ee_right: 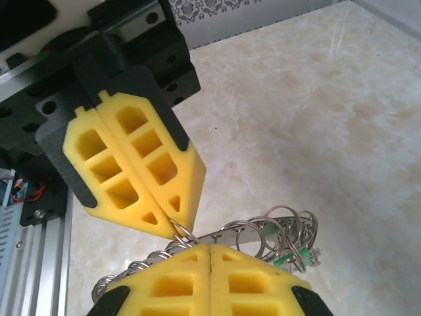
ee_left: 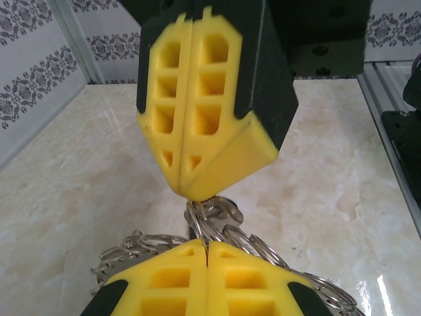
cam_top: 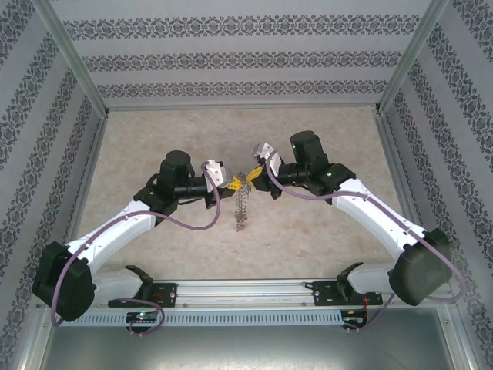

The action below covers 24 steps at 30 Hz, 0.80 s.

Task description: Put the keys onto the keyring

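The keyring [cam_top: 242, 199] hangs on edge above the middle of the table, held up between my two grippers. It is a grey metal ring [ee_right: 231, 234] fringed with many wire loops [ee_left: 263, 247]. My left gripper [cam_top: 223, 183] is shut, and a thin wire loop is pinched in the seam of its yellow fingers [ee_left: 208, 245]. From the other side my right gripper [cam_top: 253, 176] is shut too, with a loop coming out of its tip [ee_left: 191, 192]. Both tips almost touch. A small green piece [ee_right: 289, 258] sits among the loops. The keys are hidden.
The marble-patterned tabletop [cam_top: 323, 139] lies open below and behind the arms. Patterned walls with metal posts [cam_top: 77, 58] close in the left, right and back. A slotted rail [cam_top: 254, 291] with the arm bases runs along the near edge.
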### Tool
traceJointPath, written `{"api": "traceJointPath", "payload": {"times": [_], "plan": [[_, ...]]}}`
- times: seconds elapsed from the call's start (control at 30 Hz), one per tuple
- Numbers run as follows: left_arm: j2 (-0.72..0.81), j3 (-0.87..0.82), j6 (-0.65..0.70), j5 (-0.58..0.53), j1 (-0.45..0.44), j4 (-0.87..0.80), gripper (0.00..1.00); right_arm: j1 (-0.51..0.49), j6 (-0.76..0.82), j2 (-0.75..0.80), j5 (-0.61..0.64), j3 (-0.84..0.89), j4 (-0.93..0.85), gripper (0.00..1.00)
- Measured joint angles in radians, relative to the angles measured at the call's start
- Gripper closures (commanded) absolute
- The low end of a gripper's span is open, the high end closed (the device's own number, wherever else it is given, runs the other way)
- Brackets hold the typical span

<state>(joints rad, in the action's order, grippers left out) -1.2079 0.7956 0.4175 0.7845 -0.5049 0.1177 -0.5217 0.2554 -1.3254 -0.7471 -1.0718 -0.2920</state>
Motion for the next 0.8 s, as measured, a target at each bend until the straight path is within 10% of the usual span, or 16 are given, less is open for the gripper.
{"api": "traceJointPath", "payload": {"times": [0.8], "plan": [[-0.124,-0.188,-0.094,-0.064,-0.020,0.286,1.00,0.036,-0.047,-0.161,-0.092,0.103,0.117,0.98]]}}
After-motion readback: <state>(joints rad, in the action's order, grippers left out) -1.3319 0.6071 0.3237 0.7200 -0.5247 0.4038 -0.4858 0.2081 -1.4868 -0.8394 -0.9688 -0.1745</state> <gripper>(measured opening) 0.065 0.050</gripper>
